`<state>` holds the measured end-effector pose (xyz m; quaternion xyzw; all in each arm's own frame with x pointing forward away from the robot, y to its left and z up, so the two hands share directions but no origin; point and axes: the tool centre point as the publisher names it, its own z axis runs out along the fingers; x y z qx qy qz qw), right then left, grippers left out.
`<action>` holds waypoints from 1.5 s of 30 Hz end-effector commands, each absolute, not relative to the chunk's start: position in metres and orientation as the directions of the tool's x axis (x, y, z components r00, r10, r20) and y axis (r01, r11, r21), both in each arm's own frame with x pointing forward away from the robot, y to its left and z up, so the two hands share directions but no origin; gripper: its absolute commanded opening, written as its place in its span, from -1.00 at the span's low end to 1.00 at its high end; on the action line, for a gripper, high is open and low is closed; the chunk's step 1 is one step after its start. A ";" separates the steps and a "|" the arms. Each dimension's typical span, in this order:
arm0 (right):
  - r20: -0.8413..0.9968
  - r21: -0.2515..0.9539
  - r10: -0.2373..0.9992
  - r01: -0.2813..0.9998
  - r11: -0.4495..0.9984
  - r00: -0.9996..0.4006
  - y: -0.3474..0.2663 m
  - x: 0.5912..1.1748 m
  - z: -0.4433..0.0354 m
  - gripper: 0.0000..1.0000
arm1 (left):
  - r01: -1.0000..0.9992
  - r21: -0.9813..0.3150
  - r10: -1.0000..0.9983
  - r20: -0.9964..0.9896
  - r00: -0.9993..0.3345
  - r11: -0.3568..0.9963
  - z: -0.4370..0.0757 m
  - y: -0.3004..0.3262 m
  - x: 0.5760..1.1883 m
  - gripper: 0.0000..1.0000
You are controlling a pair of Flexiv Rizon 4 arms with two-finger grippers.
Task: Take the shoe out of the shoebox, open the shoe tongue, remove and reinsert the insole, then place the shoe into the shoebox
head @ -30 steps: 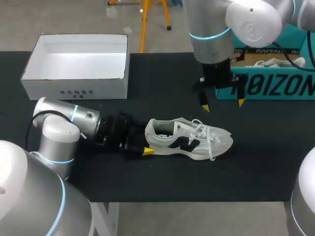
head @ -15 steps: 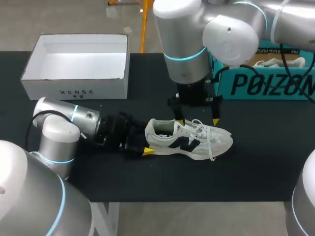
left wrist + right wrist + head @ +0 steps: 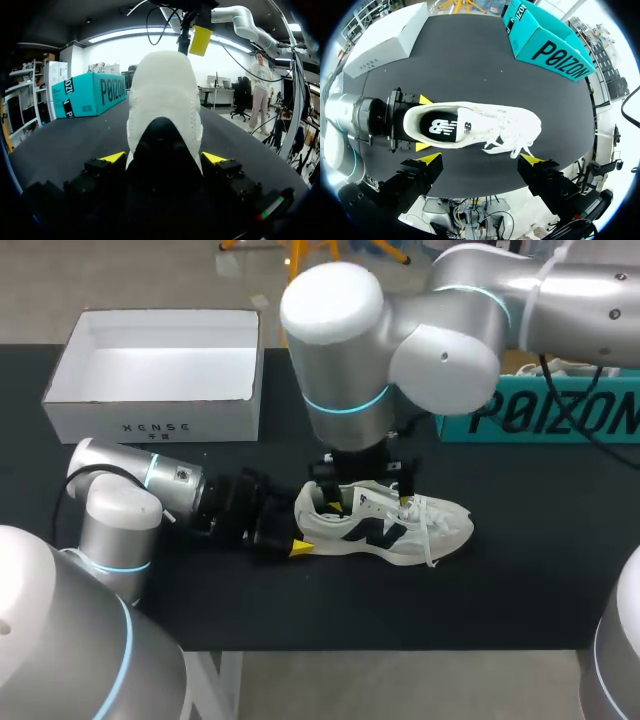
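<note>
A white sneaker with black side marks [image 3: 385, 525] lies on its sole on the black table, toe to the right. Its heel [image 3: 162, 100] sits between my left gripper's [image 3: 164, 158] yellow tips, which press on both sides; the gripper [image 3: 299, 532] lies low at the shoe's left end. My right gripper [image 3: 370, 505] hangs open just above the shoe's collar and laces. From the right wrist, the shoe [image 3: 475, 125] lies ahead of that open gripper [image 3: 482, 160], its black insole [image 3: 445, 126] showing in the opening.
An open white shoebox [image 3: 150, 425] stands at the table's back left, also seen as the white box [image 3: 385, 42]. A teal box [image 3: 560, 415] stands at the back right. Bare black table lies in front of the shoe.
My right arm has swung left from beside the teal box and come down over the shoe, fingers still open. The left arm and the shoe have stayed put.
</note>
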<state>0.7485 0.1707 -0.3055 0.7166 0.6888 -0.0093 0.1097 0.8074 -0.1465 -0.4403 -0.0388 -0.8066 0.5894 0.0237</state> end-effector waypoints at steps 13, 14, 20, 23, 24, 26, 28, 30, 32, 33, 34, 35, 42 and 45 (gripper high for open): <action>-0.311 0.149 0.947 0.988 -0.030 0.075 0.186 0.783 -0.351 1.00 | 0.034 -0.952 0.093 -0.006 -0.996 0.304 -0.447 -0.150 0.810 -1.00; -0.322 0.148 0.943 0.989 -0.030 0.077 0.184 0.784 -0.354 1.00 | 0.034 -0.952 0.093 -0.006 -0.996 0.304 -0.447 -0.150 0.810 -1.00; -0.334 0.132 0.938 0.990 -0.052 0.094 0.168 0.792 -0.368 1.00 | 0.034 -0.952 0.093 -0.006 -0.996 0.304 -0.447 -0.150 0.810 -1.00; -0.336 0.130 0.936 0.989 -0.063 0.103 0.159 0.795 -0.370 1.00 | 0.034 -0.952 0.093 -0.006 -0.996 0.304 -0.447 -0.150 0.810 -1.00; -0.334 0.137 0.935 0.988 -0.074 0.116 0.153 0.795 -0.368 1.00 | 0.034 -0.952 0.093 -0.006 -0.996 0.304 -0.447 -0.150 0.810 -1.00; -0.335 0.145 0.933 0.986 -0.084 0.129 0.146 0.796 -0.367 1.00 | 0.034 -0.952 0.093 -0.006 -0.996 0.304 -0.447 -0.150 0.810 -1.00; -0.336 0.144 0.932 0.985 -0.091 0.136 0.140 0.798 -0.368 0.57 | 0.034 -0.952 0.093 -0.006 -0.996 0.304 -0.447 -0.150 0.810 -1.00; -0.335 0.144 0.931 0.985 -0.100 0.144 0.133 0.799 -0.369 -0.51 | 0.034 -0.952 0.093 -0.006 -0.996 0.304 -0.447 -0.150 0.810 -1.00; -0.329 0.143 0.932 0.983 -0.111 0.153 0.128 0.798 -0.369 -1.00 | 0.034 -0.952 0.093 -0.006 -0.996 0.304 -0.447 -0.150 0.810 -1.00; -0.329 0.143 0.932 0.983 -0.112 0.154 0.127 0.798 -0.368 -1.00 | 0.034 -0.952 0.093 -0.006 -0.996 0.304 -0.447 -0.150 0.810 -1.00; -0.325 0.146 0.932 0.983 -0.116 0.158 0.125 0.797 -0.366 -1.00 | 0.034 -0.952 0.093 -0.006 -0.996 0.304 -0.447 -0.150 0.810 -1.00; -0.324 0.149 0.932 0.982 -0.118 0.161 0.123 0.796 -0.365 -1.00 | 0.034 -0.952 0.093 -0.006 -0.996 0.304 -0.447 -0.150 0.810 -1.00; -0.303 0.175 0.933 0.974 -0.147 0.195 0.110 0.794 -0.352 -1.00 | 0.034 -0.952 0.093 -0.006 -0.996 0.304 -0.447 -0.150 0.810 -1.00; -0.293 0.181 0.933 0.970 -0.160 0.208 0.103 0.794 -0.348 -1.00 | 0.034 -0.952 0.093 -0.006 -0.996 0.304 -0.447 -0.150 0.810 -1.00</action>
